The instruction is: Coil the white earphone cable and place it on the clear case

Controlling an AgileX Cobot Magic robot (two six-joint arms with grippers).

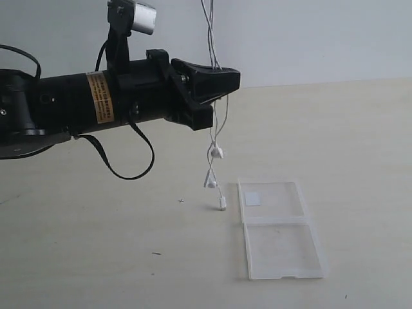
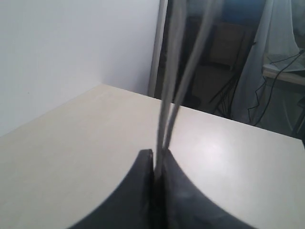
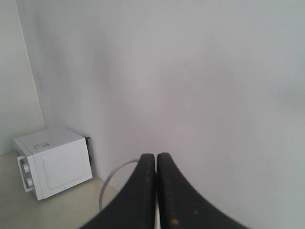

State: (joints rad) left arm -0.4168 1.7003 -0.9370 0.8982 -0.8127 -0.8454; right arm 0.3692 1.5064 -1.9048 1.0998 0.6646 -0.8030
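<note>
The white earphone cable (image 1: pixel 210 38) hangs in several strands from above the exterior view's top edge. My left gripper (image 1: pixel 229 81) is shut on those strands; the left wrist view shows the cable (image 2: pixel 174 71) rising from between the closed jaws of the left gripper (image 2: pixel 156 152). Below the grip dangle two earbuds (image 1: pixel 217 153) and the plug end (image 1: pixel 222 206), which hangs just over the table. The clear case (image 1: pixel 277 226) lies open and flat to the right of the plug. My right gripper (image 3: pixel 156 155) is shut, with a cable loop (image 3: pixel 112 176) curving out beside its fingers.
The beige table (image 1: pixel 96 257) carries only the case. A silver camera (image 1: pixel 143 17) sits on top of the left arm and a black lead (image 1: pixel 122 168) droops below it. A white box-shaped appliance (image 3: pixel 52 162) stands by the wall in the right wrist view.
</note>
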